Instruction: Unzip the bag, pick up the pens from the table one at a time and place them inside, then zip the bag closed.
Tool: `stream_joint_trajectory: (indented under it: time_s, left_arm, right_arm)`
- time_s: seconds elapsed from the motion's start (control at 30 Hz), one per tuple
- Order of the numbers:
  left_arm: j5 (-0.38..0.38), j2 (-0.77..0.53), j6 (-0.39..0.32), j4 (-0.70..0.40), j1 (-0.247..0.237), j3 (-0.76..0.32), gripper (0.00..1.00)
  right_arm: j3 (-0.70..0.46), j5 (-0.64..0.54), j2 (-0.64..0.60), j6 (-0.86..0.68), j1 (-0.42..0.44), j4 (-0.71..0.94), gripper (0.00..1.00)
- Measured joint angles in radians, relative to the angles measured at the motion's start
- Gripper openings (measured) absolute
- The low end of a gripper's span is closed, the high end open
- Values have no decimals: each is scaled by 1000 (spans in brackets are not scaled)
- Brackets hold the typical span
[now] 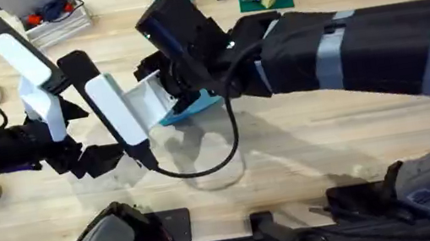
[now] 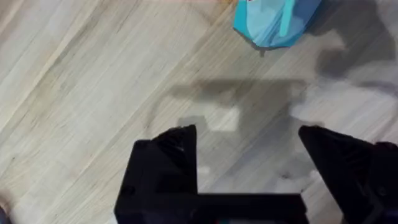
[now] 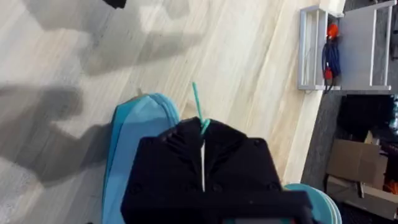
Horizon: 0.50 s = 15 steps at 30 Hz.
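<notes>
Table (image 2: 74, 74) bare under L gripper (image 2: 249, 149); bag (image 2: 273, 22) just beyond.

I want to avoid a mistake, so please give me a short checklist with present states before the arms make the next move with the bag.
1. Right gripper shut on the teal zipper pull cord: ok.
2. Left gripper open and holding nothing: ok.
3. Left gripper steadying the bag: not ok, it is apart from it.
4. Bag resting on the table: ok.
5. Zipper open or closed: cannot tell.
6. Pens inside: cannot tell.
</notes>
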State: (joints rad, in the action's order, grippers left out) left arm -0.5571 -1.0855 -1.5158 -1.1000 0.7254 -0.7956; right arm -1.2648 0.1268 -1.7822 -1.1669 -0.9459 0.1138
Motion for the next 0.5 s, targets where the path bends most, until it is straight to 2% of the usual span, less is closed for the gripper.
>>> stream_joint_trajectory:
  time_s: [0.5]
  left_arm:
    - [0, 0, 0, 0, 0, 0, 993]
  right_arm:
    - [0, 0, 0, 12, 0, 0, 31]
